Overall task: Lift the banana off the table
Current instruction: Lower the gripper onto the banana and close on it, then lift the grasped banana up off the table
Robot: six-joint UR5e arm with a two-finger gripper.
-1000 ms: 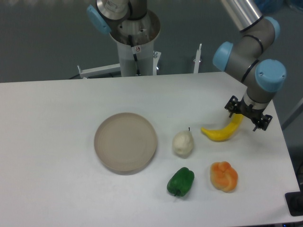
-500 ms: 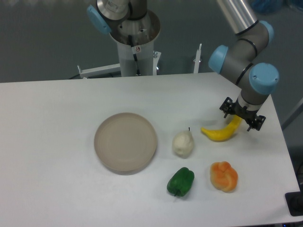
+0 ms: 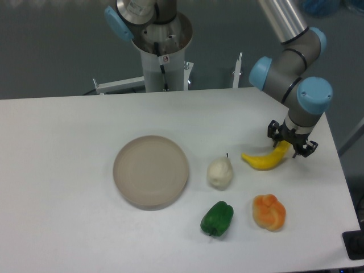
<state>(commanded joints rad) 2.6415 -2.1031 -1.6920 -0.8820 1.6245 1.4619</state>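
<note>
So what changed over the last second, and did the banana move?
The gripper shifted slightly left over the banana's right end and its fingers drew closer together around it. The banana lies where it was on the table. Plate, pear, green pepper and orange pepper unchanged.

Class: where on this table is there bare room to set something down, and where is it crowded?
Bare: the table left of the plate, and behind it. Crowded: right front, where pear, banana, green pepper, orange pepper and gripper cluster.
</note>
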